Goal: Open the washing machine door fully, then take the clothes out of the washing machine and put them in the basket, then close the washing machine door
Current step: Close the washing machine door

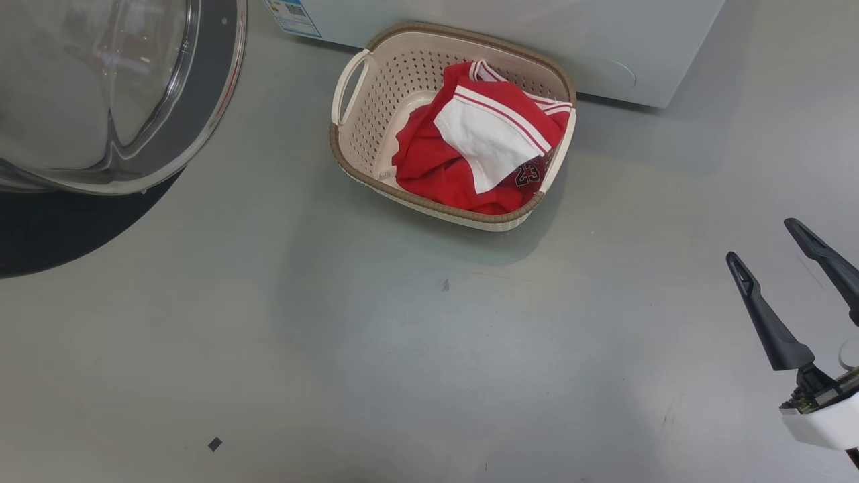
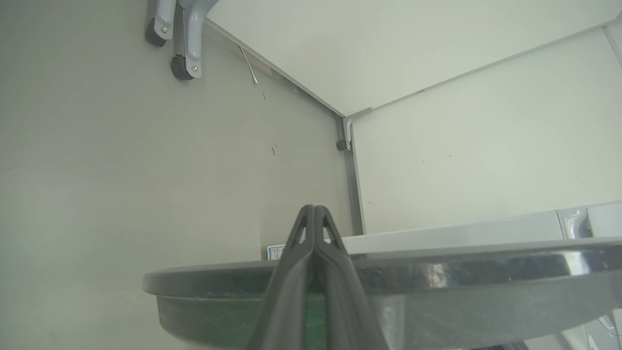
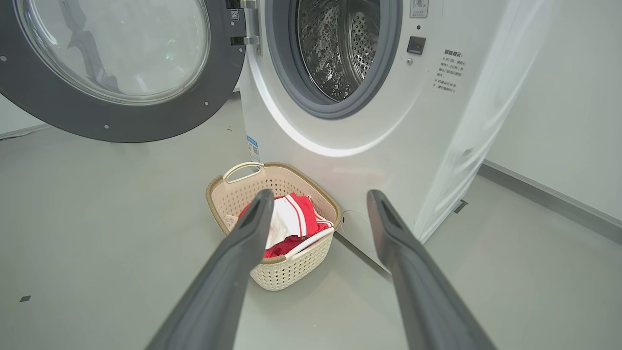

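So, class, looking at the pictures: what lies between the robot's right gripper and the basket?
Nothing. In the head view, the stretch from the open right gripper to the basket is bare grey floor. The right wrist view agrees.

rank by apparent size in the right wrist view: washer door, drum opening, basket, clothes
1. Round black-rimmed glass washing machine door, though cropped by the frame.
2. Grey-sealed steel drum opening and cream perforated plastic basket: about alike, unranked.
3. Red-and-white clothes in the basket.

Grey floor [image 1: 429, 349] (small dark scrap [image 1: 215, 443]); in the left wrist view, three castered legs [image 2: 192, 43].
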You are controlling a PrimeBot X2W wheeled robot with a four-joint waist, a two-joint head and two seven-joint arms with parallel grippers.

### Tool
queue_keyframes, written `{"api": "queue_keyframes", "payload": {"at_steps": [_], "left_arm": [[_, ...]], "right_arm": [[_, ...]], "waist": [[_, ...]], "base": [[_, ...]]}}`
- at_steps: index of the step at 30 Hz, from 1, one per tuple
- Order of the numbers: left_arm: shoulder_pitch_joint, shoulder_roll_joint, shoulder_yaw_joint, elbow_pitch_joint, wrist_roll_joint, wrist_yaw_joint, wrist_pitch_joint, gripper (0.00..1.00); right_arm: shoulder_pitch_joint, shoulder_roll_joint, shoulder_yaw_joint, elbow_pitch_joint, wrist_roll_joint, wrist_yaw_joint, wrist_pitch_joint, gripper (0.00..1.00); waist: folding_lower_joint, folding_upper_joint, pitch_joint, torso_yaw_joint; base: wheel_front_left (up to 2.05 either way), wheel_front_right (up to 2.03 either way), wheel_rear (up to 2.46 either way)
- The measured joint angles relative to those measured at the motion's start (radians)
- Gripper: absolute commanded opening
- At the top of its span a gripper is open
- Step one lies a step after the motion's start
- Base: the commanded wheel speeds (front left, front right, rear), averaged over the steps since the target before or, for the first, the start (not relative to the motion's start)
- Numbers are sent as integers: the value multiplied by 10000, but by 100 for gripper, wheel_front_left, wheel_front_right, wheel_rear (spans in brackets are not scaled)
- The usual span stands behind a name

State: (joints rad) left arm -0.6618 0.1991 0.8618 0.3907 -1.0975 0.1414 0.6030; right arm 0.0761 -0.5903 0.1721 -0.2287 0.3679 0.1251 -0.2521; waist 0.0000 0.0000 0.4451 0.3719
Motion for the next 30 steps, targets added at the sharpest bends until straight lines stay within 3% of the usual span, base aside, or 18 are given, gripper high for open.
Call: {"api": "queue_keyframes", "payload": {"at_steps": [8,17,27,30], "left_arm": [[-42,-151,688,190,228,-54,-976,0],[-357,84,1074,357,878,-54,-2161,0],[-753,36,922,888,1221,-54,-2238,0],[-996,-90,583,895,1064,-54,-1726,0]], "right_arm": [[92,-2,19,-13,0,0,0,100],[138,-40,90,-29,0,0,0,100],[139,-134,142,-125,-2,0,0,100],[139,-136,130,-134,-2,0,0,100]], "waist": [[0,0,-22,56],[0,0,-63,36],[0,0,-10,-82],[0,0,11,-126]], "base": [[0,0,0],[0,0,0],[0,0,0],[0,0,0]]}}
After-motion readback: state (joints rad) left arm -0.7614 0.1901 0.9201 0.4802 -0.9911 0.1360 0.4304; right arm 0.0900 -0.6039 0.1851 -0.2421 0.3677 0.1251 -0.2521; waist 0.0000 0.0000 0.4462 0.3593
